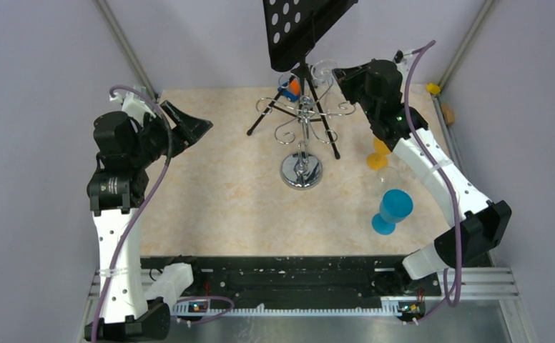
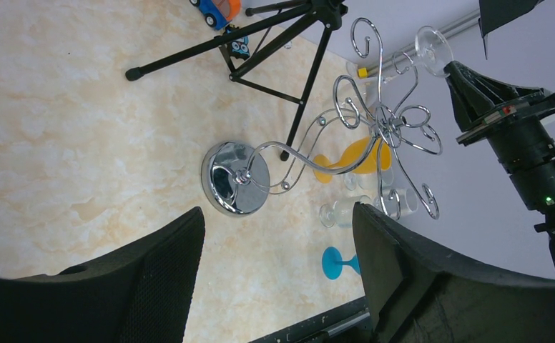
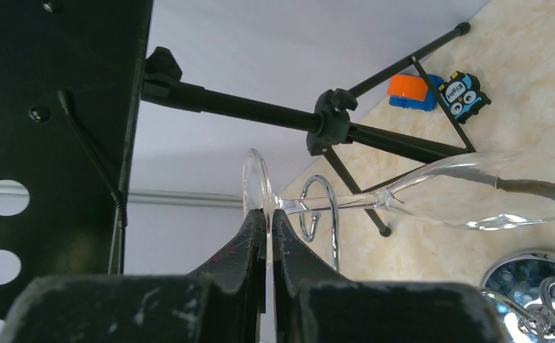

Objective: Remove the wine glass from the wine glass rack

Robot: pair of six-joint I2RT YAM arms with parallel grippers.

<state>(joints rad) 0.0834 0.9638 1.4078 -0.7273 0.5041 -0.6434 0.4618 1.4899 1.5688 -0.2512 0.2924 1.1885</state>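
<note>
**The right fingers (image 3: 249,246) grip the wine glass (image 3: 485,191) by its foot at the wine glass rack (image 3: 532,286)**

The right fingers are pressed together on the round foot of the clear wine glass, at the lower centre of the right wrist view. The glass lies sideways, its bowl reaching toward the right edge of the frame. Its stem crosses one chrome scroll of the rack; whether stem and wire touch cannot be told. The rack's mirrored base shows in the lower right corner.

In the top view the rack stands upright at the upper centre of the marbled desk (image 1: 210,207), just in front of a black tripod music stand (image 1: 303,28) with a perforated plate. The left fingers (image 2: 164,282) are spread wide with nothing between them, at the upper left of the desk and well apart from the rack.

A blue goblet (image 1: 391,211) and an orange glass (image 1: 378,153) stand at the right of the desk, beside the right arm. A small orange-and-blue toy (image 3: 410,91) lies near the tripod legs.
</note>
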